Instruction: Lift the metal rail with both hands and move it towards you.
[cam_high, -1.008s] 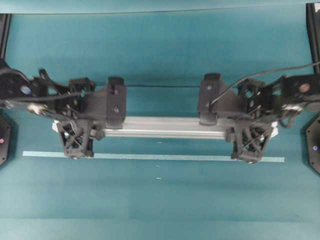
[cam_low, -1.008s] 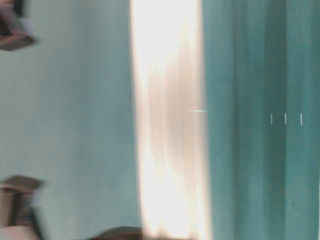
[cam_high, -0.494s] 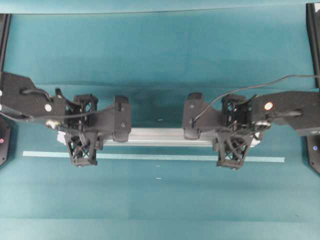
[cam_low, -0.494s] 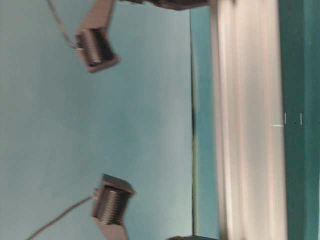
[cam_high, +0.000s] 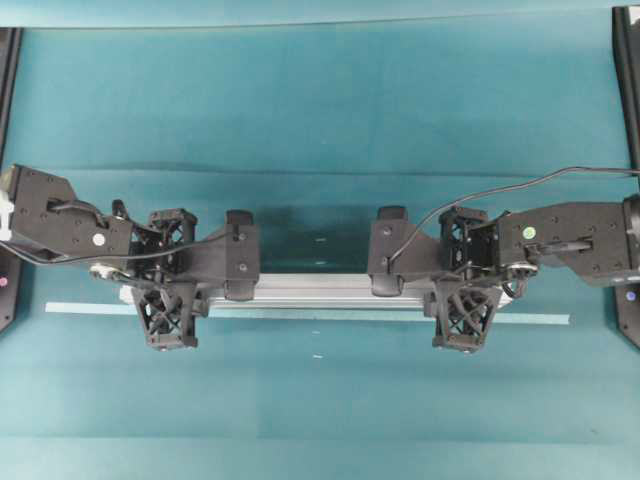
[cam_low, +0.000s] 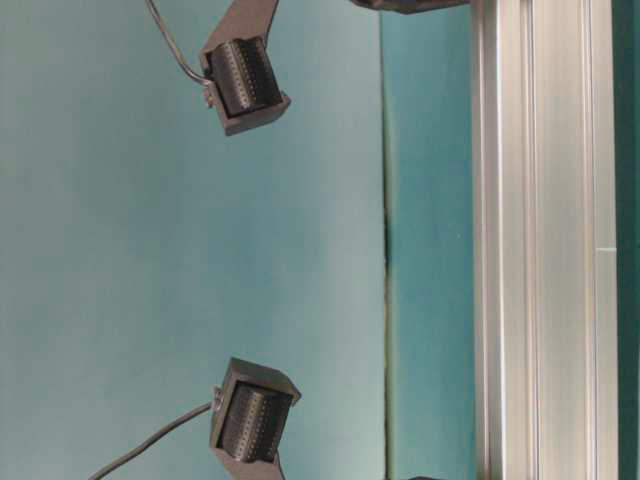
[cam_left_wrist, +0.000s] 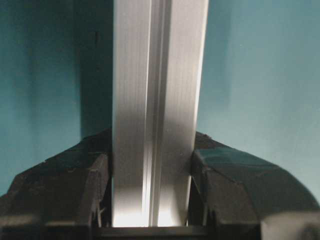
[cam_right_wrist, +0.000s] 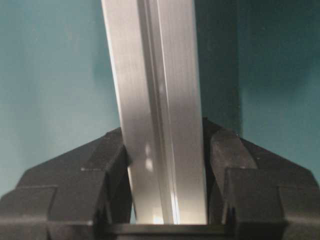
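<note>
The metal rail (cam_high: 315, 288) is a long silver grooved bar lying left to right across the teal table. My left gripper (cam_high: 170, 285) is shut on it near its left end, and my right gripper (cam_high: 463, 285) is shut on it near its right end. In the left wrist view the rail (cam_left_wrist: 155, 100) runs straight up between the black fingers (cam_left_wrist: 65, 190) of the gripper (cam_left_wrist: 151, 200). In the right wrist view the rail (cam_right_wrist: 155, 90) leans slightly left between the gripper (cam_right_wrist: 167, 190) fingers (cam_right_wrist: 240, 170). The table-level view shows the rail (cam_low: 540, 250) sharp at its right side.
A thin pale blue-green tape strip (cam_high: 90, 308) runs along the table just below the rail, and the rail's near edge overlaps it. Black arm bases stand at the left (cam_high: 8, 290) and right (cam_high: 628, 310) table edges. Two black ribbed blocks (cam_low: 245, 85) with cables show at table level.
Both grippers have carried the rail toward the bottom of the overhead view, down onto the tape strip. The table-level view has gone from blurred to sharp.
</note>
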